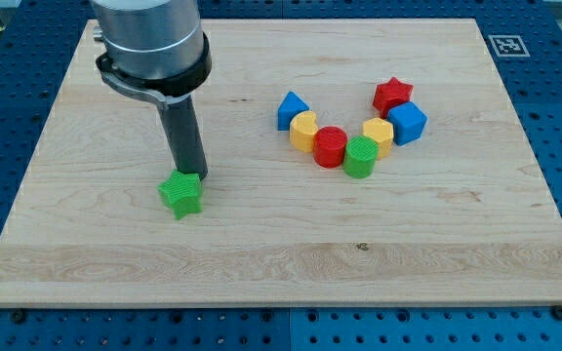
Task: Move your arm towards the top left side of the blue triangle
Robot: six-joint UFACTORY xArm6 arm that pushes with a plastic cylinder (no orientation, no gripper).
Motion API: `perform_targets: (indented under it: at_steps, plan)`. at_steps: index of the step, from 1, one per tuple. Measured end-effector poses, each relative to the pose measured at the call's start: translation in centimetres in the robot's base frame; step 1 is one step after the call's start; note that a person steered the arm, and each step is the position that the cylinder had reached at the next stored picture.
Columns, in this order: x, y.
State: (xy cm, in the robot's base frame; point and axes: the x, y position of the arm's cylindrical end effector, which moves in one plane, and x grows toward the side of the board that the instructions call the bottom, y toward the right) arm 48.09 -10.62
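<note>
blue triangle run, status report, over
My tip at the green star, far to the view's left of the blue triangle. Triangle touches the yellow block. Board between tip and triangle clear.

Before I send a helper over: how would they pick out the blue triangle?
On the wooden board, find the curved row of blocks right of centre. The blue triangle is that row's leftmost piece, touching the yellow block. The other blue block, a cube, sits at the row's right end.

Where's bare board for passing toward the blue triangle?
Bare strip between my tip, touching the green star, and the blue triangle; also along the view's bottom. Crowded right of the triangle: yellow heart, red cylinder.
</note>
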Motion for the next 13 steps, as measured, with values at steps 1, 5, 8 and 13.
perform_targets:
  at_steps: [1, 5, 8, 13]
  plan:
    - [-1.4, 0.0]
    - [-7.5, 0.0]
    - [-8.3, 0.0]
    - [-15.7, -0.7]
